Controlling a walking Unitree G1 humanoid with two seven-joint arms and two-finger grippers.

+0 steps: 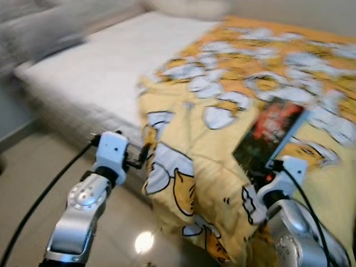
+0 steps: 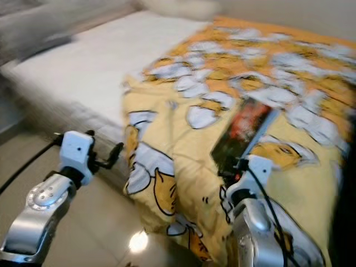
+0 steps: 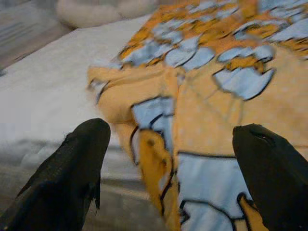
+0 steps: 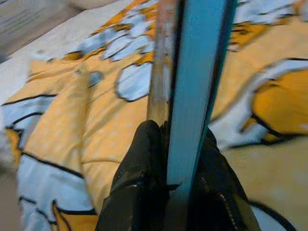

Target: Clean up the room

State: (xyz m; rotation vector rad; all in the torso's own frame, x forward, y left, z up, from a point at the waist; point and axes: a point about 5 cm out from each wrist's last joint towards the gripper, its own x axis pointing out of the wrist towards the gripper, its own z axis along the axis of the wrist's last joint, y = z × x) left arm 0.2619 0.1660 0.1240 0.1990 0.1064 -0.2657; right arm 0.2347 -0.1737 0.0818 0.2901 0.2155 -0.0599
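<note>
A book [image 1: 271, 132] with a dark red cover and pale bluish page edges is held over the yellow cartoon-print blanket [image 1: 222, 167] on the bed. My right gripper [image 4: 171, 144] is shut on the book's lower edge, its black fingers [image 4: 139, 168] pinching the covers from both sides. My left gripper [image 3: 168, 163] is open, its fingers [image 3: 72, 173] spread wide, near the blanket's hanging corner [image 1: 167, 172] at the side of the bed. The views are blurred.
The bed's white mattress [image 1: 105, 72] lies bare to the left of the blanket, with a pale pillow [image 1: 189, 6] at its far end. Glossy tiled floor [image 1: 33, 167] runs along the bed's near side. A black cable [image 1: 44, 194] trails from my left arm.
</note>
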